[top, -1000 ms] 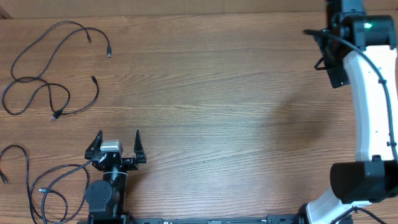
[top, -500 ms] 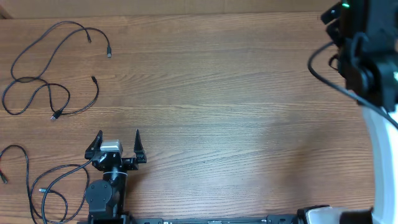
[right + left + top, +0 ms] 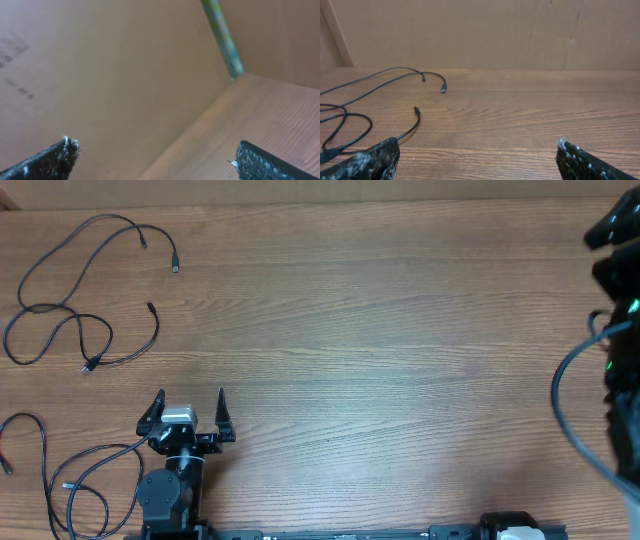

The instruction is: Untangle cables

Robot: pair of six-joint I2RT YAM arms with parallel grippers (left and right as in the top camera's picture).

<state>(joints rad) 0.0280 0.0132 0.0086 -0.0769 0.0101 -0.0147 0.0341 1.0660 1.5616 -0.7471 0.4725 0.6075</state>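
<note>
The cables lie as loose thin black strands at the table's far left. One strand (image 3: pixel 100 218) arcs along the back and ends in a plug (image 3: pixel 175 268). Another (image 3: pixel 152 330) loops to a plug (image 3: pixel 88 366). A third (image 3: pixel 42 442) curls by the front-left edge. In the left wrist view, four plug ends (image 3: pixel 443 89) (image 3: pixel 416 110) lie ahead on the left. My left gripper (image 3: pixel 190 394) (image 3: pixel 478 145) is open and empty, short of the cables. My right gripper (image 3: pixel 153 146) is open and empty, facing a cardboard wall.
The right arm (image 3: pixel 615 330) hangs blurred at the right edge, high and close to the overhead camera. A cardboard wall (image 3: pixel 480 30) backs the wooden table (image 3: pixel 380 330). The left arm's base (image 3: pixel 165 490) stands at the front edge.
The right arm has swung from the back right corner towards the right edge and closer to the overhead camera. The left arm and the cables have not moved.
</note>
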